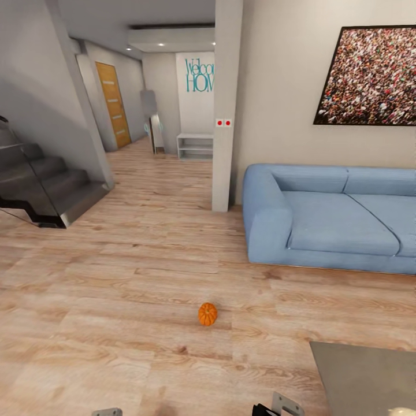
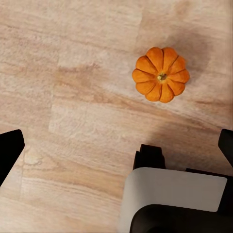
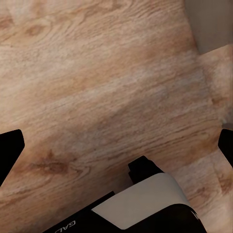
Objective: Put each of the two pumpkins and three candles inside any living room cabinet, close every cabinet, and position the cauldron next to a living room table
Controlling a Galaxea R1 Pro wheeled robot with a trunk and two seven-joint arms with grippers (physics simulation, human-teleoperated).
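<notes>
One small ribbed orange pumpkin (image 1: 207, 314) lies on the wooden floor in front of me, well short of the blue sofa. In the left wrist view the same pumpkin (image 2: 160, 74) sits stem up, ahead of my left gripper (image 2: 118, 145) and apart from it. That gripper is open, its black fingertips (image 2: 9, 150) spread wide with nothing between them. My right gripper (image 3: 118, 145) is open too, over bare floor. A corner of the glass-topped coffee table (image 1: 364, 375) shows at the lower right, and its grey edge (image 3: 211, 24) shows in the right wrist view. The other pumpkin, cabinet and cauldron are out of view.
A blue sofa (image 1: 335, 216) stands against the right wall under a framed picture. A white pillar (image 1: 225, 115) rises left of it. Dark stairs (image 1: 46, 185) climb at the left, and a hallway runs back to a wooden door. A pale rounded object (image 1: 404, 411) is cut off on the table's corner.
</notes>
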